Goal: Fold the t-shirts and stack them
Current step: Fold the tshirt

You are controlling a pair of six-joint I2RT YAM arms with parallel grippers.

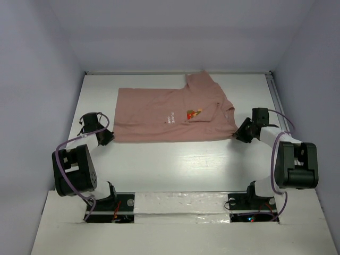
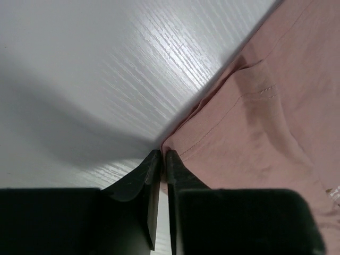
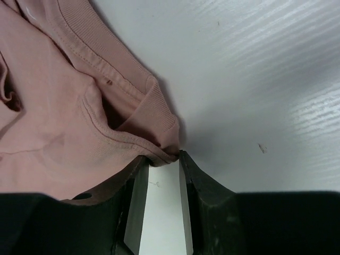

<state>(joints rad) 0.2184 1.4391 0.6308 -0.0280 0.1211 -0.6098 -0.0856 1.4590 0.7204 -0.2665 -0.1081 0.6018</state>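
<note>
A salmon-pink t-shirt (image 1: 170, 114) lies flat across the back half of the white table (image 1: 175, 164), collar to the right, with its small chest print (image 1: 194, 113) facing up. My left gripper (image 1: 104, 137) sits at the shirt's near-left corner. In the left wrist view its jaws (image 2: 163, 154) are pressed together on the hem corner of the t-shirt (image 2: 265, 106). My right gripper (image 1: 240, 134) is at the near-right edge by the collar. Its jaws (image 3: 163, 156) stand apart, and the ribbed collar fold of the t-shirt (image 3: 53, 106) lies between the tips.
Pale walls close in the table on the left, back and right. A thin rail (image 1: 274, 90) runs along the right edge. Both arm bases (image 1: 114, 204) (image 1: 249, 204) sit at the near edge. Bare tabletop lies between the shirt and the bases.
</note>
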